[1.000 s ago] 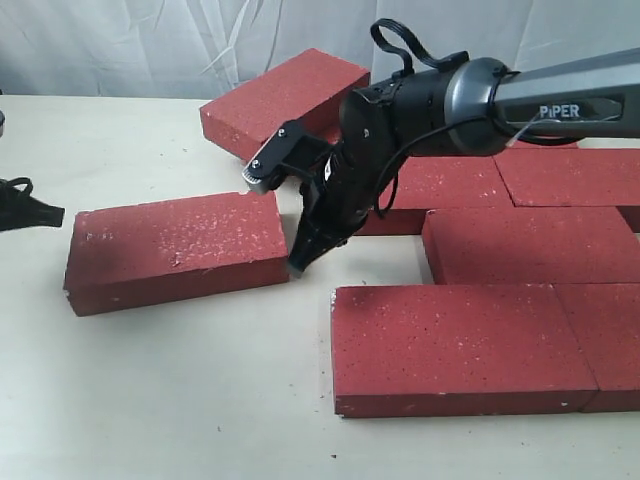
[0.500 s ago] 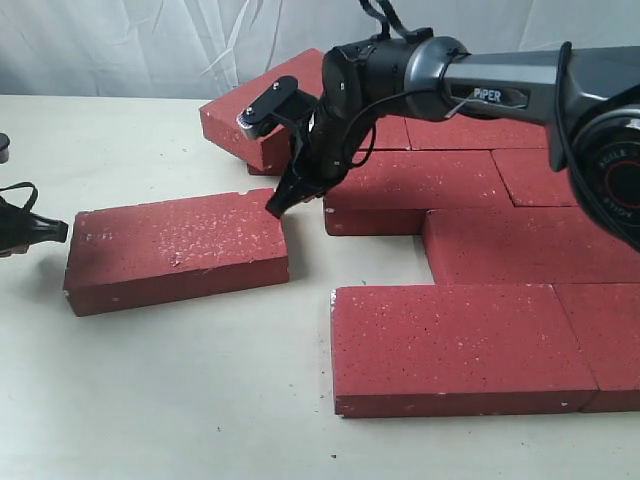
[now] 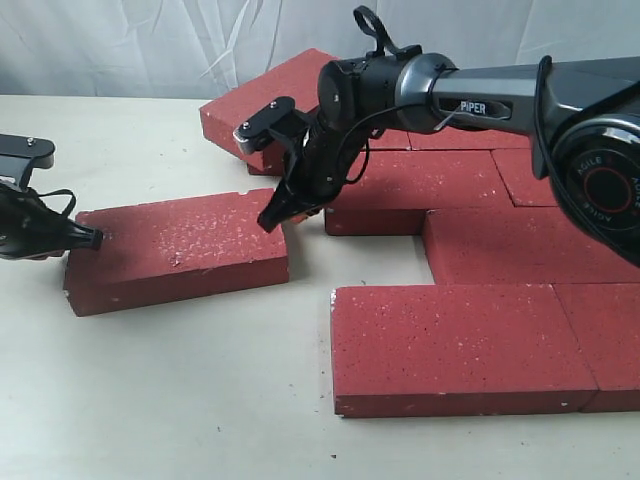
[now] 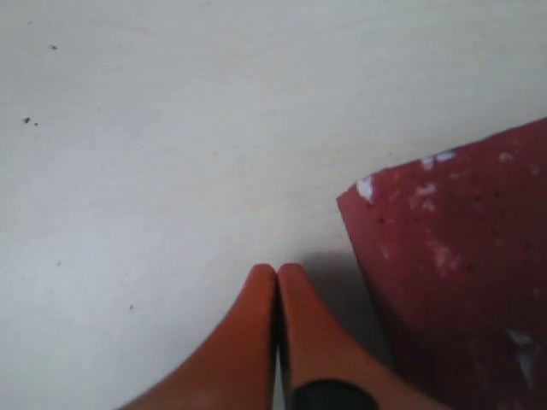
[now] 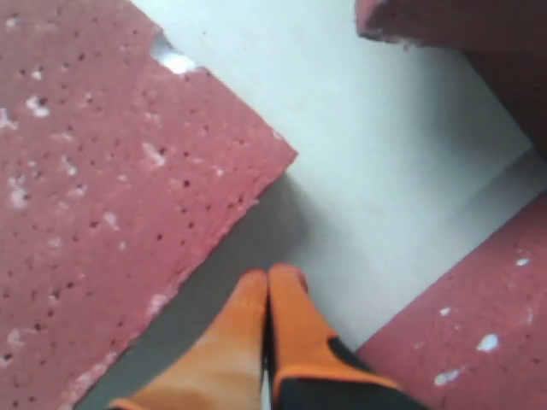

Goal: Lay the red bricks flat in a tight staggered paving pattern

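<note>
I'm looking at the far left first, where my left gripper [image 3: 96, 238] is sitting low over the off-white tabletop [image 3: 150, 400]. Its orange fingertips [image 4: 256, 295] are pressed together on nothing, just beside the left end of the loose dark red paving brick [image 3: 175, 250], and I can't tell if it's actually touching. That brick, a rough rectangular slab with white flecks, is lying flat and a bit skewed, on its own apart from the others. At its back right corner my right gripper [image 3: 269, 222] is pointing down with its fingers [image 5: 248, 299] closed together too, holding nothing, tips over bare table just beside the brick's edge. Behind it another red brick [image 3: 270, 95] is sitting at an angle to the rest, near the white cloth backdrop [image 3: 120, 45]. Going right, the laid red bricks [image 3: 520, 245] are lying flat, packed edge to edge in offset rows. The front brick [image 3: 450, 345] is sitting nearest the camera, with bare table between it and the loose one.
</note>
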Robot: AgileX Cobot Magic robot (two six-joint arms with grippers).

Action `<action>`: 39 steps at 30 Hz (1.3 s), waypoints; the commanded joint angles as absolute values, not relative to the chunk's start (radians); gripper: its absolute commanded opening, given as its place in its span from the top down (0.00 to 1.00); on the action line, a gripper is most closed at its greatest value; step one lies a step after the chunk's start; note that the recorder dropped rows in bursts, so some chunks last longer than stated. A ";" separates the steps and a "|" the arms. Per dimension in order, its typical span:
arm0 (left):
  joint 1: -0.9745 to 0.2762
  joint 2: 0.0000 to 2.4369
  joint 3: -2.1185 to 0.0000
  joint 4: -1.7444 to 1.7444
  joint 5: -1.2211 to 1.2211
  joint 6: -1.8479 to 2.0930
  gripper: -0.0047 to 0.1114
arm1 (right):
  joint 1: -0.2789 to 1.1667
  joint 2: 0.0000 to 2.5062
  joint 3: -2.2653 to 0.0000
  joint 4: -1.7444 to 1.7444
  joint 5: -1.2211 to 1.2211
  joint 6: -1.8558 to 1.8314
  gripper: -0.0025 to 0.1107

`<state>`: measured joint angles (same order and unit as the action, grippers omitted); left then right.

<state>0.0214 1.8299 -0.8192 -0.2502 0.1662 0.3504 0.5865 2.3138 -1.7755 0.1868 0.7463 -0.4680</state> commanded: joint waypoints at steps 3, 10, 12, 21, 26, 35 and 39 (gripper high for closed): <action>0.017 1.832 -0.828 -0.262 0.158 0.351 0.96 | 0.584 2.314 -1.781 0.212 0.793 -0.485 0.99; 0.017 1.832 -0.828 -0.262 0.156 0.351 0.96 | 0.597 2.313 -1.781 0.216 0.863 -0.487 0.99; 0.017 1.832 -0.828 -0.262 0.156 0.351 0.96 | 0.606 2.313 -1.781 0.219 0.882 -0.497 0.99; 0.017 1.832 -0.828 -0.262 0.156 0.351 0.96 | 0.639 2.289 -1.781 0.212 0.963 -0.497 0.99; 0.017 1.832 -0.828 -0.264 0.161 0.351 0.96 | 0.653 2.272 -1.781 0.211 1.012 -0.497 0.99; -0.016 1.832 -0.832 -0.318 0.164 0.351 0.96 | 0.655 2.242 -1.781 0.123 1.018 -0.499 0.99; -0.033 1.832 -0.847 -0.347 0.169 0.351 0.96 | 0.629 2.250 -1.781 0.064 0.927 -0.428 0.99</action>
